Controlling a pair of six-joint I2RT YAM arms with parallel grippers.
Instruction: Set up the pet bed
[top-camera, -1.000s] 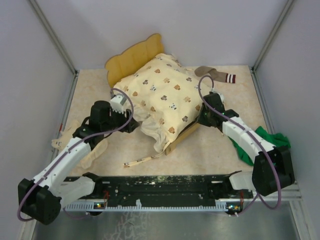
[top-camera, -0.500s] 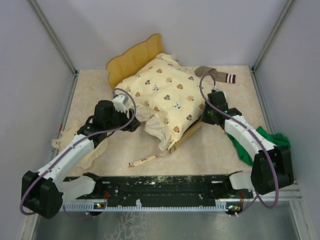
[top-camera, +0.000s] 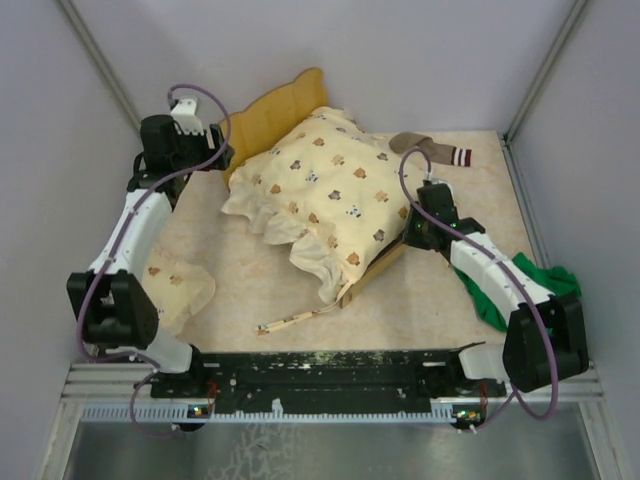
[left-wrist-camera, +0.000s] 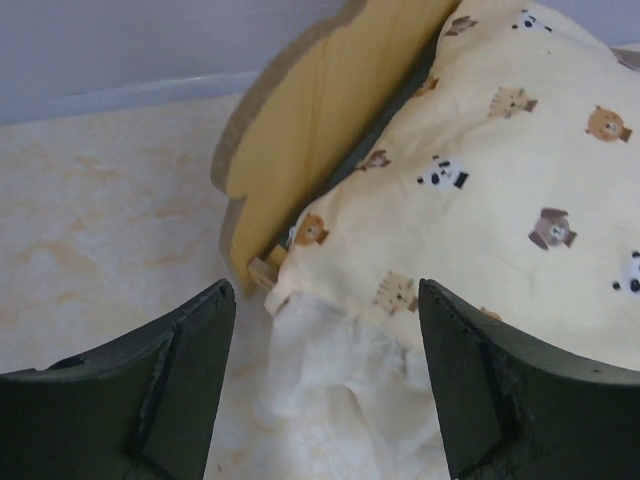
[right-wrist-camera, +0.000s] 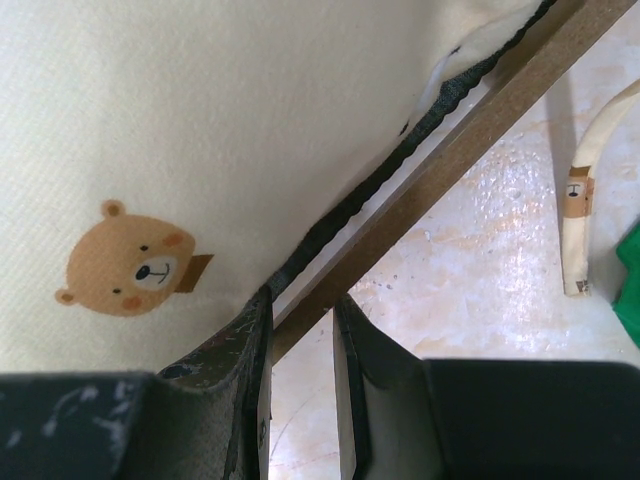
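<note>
Pet bed (top-camera: 268, 115), light wood: stands at upper centre of the top view on the marbled table (top-camera: 250, 285). It is mostly covered by the cream animal-print quilt (top-camera: 325, 195). Long axis runs diagonally, from the scalloped headboard at upper left, by the back wall, down to a wooden rail (top-camera: 375, 265) at lower right of centre. The headboard end points to the upper left of the frame.

Left gripper (top-camera: 215, 157): upper left of the top view, just beside the headboard's left end. That view does not show how its jaws stand. The left wrist view does: left gripper (left-wrist-camera: 325, 330) with jaws wide apart and holding nothing. Beyond them are the headboard (left-wrist-camera: 310, 120), leaning from lower left to upper right, and the quilt (left-wrist-camera: 500, 200) with its white ruffled edge spilling over the corner.

Right gripper (top-camera: 410, 235): right of centre in the top view, at the bed's lower right end, its fingers hidden by the wrist. The right wrist view shows the right gripper (right-wrist-camera: 300, 335) with jaws nearly together, clamped on the end of the rail (right-wrist-camera: 470, 150). A dark grey fabric edge (right-wrist-camera: 380, 190) lies between rail and quilt (right-wrist-camera: 200, 130). A strip of this fabric shows from above.

Other items, top view:
- Striped sock (top-camera: 430, 150), upper right, near the bed.
- Green cloth (top-camera: 535, 275), right, under the right arm.
- Small printed pillow (top-camera: 175, 290), lower left, well apart from the bed.
- Printed strap (top-camera: 290, 320), lower centre; it also shows at the right of the right wrist view (right-wrist-camera: 585, 200).
</note>
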